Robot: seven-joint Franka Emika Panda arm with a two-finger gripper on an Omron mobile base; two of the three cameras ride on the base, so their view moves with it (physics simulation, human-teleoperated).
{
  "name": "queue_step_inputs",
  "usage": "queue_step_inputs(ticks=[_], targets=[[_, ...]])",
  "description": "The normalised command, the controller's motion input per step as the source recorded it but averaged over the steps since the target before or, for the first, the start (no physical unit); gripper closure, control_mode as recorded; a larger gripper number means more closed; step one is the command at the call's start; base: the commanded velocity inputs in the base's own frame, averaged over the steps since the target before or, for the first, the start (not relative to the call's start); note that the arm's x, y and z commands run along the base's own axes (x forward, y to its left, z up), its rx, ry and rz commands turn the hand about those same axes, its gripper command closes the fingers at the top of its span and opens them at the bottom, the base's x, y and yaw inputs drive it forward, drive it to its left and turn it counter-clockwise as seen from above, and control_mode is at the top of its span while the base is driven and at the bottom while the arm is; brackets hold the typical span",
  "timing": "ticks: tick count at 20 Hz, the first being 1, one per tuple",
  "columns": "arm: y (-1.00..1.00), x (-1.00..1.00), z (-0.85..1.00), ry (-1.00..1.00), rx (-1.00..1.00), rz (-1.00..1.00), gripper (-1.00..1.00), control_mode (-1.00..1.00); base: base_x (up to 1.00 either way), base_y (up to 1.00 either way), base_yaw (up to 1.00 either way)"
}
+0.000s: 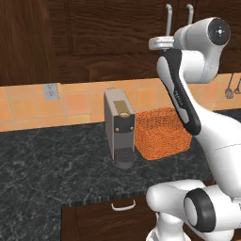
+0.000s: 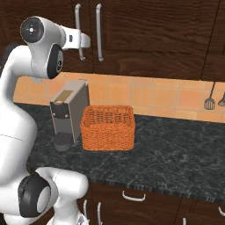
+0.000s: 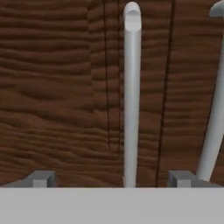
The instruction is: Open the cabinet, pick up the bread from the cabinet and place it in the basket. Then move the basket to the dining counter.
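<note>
Hand view looks straight at the dark wood-grain cabinet, doors closed, with one long silver bar handle running up the middle between the two finger tips and a second handle off toward the right edge. The gripper is spread wide, its tips standing either side of the middle handle and grasping nothing. Right base view shows the hand raised against the cabinet doors at the handles. Below, on the black speckled counter, the orange woven basket sits just beside a grey coffee machine. The bread cannot be seen.
</note>
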Motion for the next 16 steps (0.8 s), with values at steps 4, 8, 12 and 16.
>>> queue_step_inputs(ticks=[4, 8, 12, 16], targets=[[0.02, 0.31, 0.04, -0.04, 0.03, -0.1, -1.0, -1.0, 0.0, 0.0, 0.0], [0.0, 0.31, 0.0, -0.02, 0.02, -0.1, -1.0, -1.0, 0.0, 0.0, 0.0], [-0.04, 0.42, -0.07, -0.03, 0.01, -0.07, -1.0, -1.0, 0.0, 0.0, 0.0], [-0.09, 0.58, -0.1, -0.04, 0.02, -0.03, -1.0, -1.0, 0.0, 0.0, 0.0]])
